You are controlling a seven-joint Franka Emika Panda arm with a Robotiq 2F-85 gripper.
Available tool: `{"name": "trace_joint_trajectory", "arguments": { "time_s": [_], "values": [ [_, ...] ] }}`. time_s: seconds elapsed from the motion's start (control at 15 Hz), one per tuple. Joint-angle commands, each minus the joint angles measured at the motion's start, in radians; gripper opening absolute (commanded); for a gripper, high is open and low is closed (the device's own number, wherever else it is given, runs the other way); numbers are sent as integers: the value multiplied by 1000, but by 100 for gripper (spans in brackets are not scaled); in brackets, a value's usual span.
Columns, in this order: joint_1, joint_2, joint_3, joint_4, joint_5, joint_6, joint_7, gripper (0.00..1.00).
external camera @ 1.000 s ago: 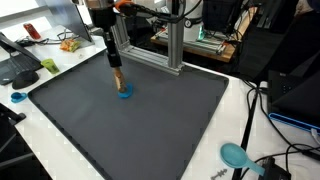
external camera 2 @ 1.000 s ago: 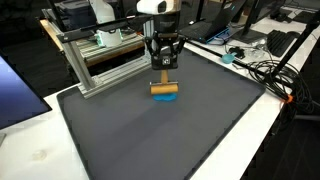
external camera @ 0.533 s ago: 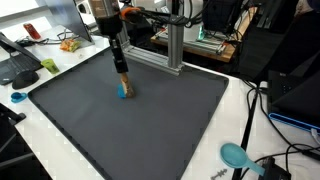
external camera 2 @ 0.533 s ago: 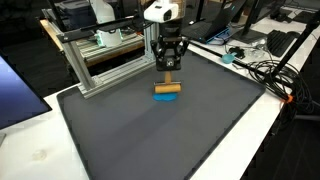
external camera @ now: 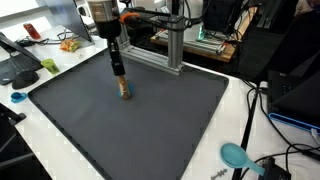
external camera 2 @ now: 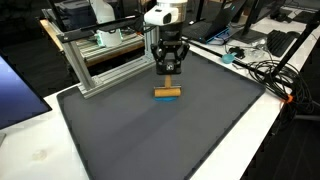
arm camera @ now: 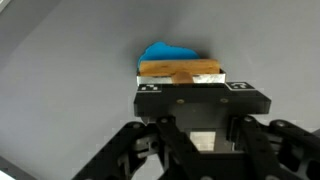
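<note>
My gripper (external camera: pixel 119 72) (external camera 2: pixel 168 78) reaches down over the dark mat (external camera: pixel 150 125) (external camera 2: pixel 150 135) and appears shut on the handle of a wooden roller, with a separate blue part (external camera: pixel 124 90) (external camera 2: pixel 166 93) on the mat under it. The roller rests at or just above the mat. In the wrist view the wooden roller (arm camera: pixel 180 70) lies crosswise just beyond the gripper body, with the blue part (arm camera: pixel 163 52) behind it. The fingertips themselves are hidden by the gripper body. In both exterior views little of the blue shows.
An aluminium frame (external camera: pixel 172 50) (external camera 2: pixel 95 62) stands at the mat's far edge, close behind the gripper. A teal scoop (external camera: pixel 235 155) and cables (external camera: pixel 262 165) lie on the white table. A small teal object (external camera: pixel 17 97) lies off the mat's corner.
The gripper has shifted a little across the mat with the roller. The blue part, plain under the roller a second ago, is now mostly hidden in the exterior views.
</note>
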Motion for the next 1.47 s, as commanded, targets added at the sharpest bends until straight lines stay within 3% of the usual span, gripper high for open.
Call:
{"name": "trace_joint_trajectory", "arguments": {
  "time_s": [0.0, 0.4, 0.8, 1.4],
  "values": [
    [19, 50, -28, 2, -65, 76, 71, 23],
    [14, 41, -8, 1, -63, 25, 43, 23],
    [-7, 19, 40, -2, 1, -76, -131, 23],
    [-18, 6, 53, 10, 36, -198, -242, 23]
  ]
}}
